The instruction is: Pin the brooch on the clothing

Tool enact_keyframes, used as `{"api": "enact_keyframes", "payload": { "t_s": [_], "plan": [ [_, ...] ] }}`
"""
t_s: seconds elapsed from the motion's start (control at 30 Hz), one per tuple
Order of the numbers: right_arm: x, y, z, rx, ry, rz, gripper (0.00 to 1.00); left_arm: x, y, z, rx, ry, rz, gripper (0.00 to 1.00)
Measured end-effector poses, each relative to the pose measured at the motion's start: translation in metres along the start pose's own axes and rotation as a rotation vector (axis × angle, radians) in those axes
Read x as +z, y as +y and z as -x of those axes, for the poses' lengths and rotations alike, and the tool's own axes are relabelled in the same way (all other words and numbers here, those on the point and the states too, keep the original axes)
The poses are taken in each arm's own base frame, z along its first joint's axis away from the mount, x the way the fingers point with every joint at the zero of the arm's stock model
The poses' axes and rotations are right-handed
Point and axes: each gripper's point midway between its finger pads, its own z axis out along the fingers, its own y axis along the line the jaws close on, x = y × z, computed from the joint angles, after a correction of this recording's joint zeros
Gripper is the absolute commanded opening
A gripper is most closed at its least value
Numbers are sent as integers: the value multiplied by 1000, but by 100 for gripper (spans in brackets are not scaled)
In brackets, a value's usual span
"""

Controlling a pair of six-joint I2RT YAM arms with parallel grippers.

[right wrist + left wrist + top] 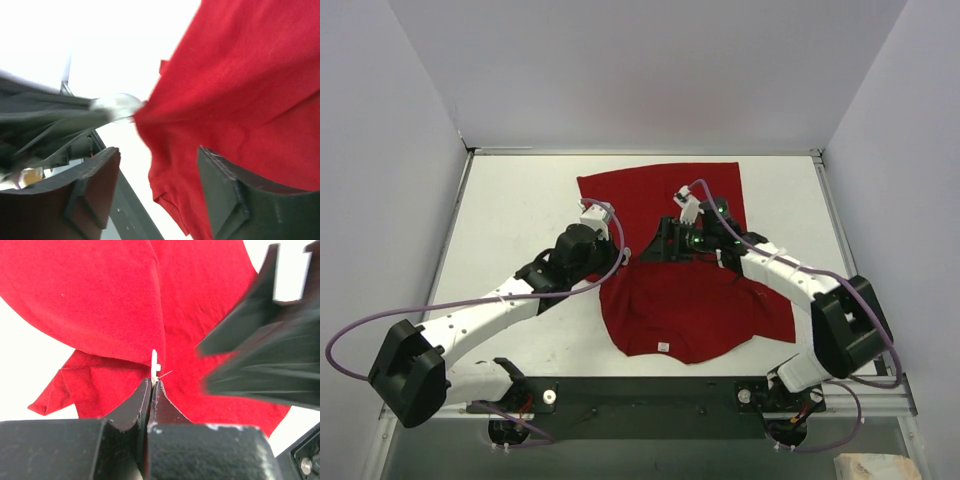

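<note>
Left gripper [152, 385] pinches white brooch [155, 361] above red T-shirt [100, 305]; right gripper [157, 160] gapes.

Seen from above, both arms hide the middle of the soft red short-sleeved T-shirt [665, 195]. The right gripper [202, 367] is a dark blur from the left wrist; the white sliver [155, 361] pinched in the left gripper's [152, 386] jaws is too small to identify.
</note>
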Motion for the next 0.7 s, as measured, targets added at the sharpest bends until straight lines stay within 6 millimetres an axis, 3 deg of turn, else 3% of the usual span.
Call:
{"api": "enact_keyframes", "payload": {
  "t_s": [0.13,0.2,0.5,0.7],
  "plan": [
    [-33,12,13,-94,-94,22,91,-2,1,-4,14,13,-24,0],
    [-42,15,11,-143,-120,33,95,-3,0,-6,26,18,-43,0],
    [-43,8,-27,-224,-111,153,99,-19,-16,-11,94,22,-187,0],
    [-51,25,-26,-280,-166,245,99,-35,-38,-9,142,13,-327,0]
  ]
}}
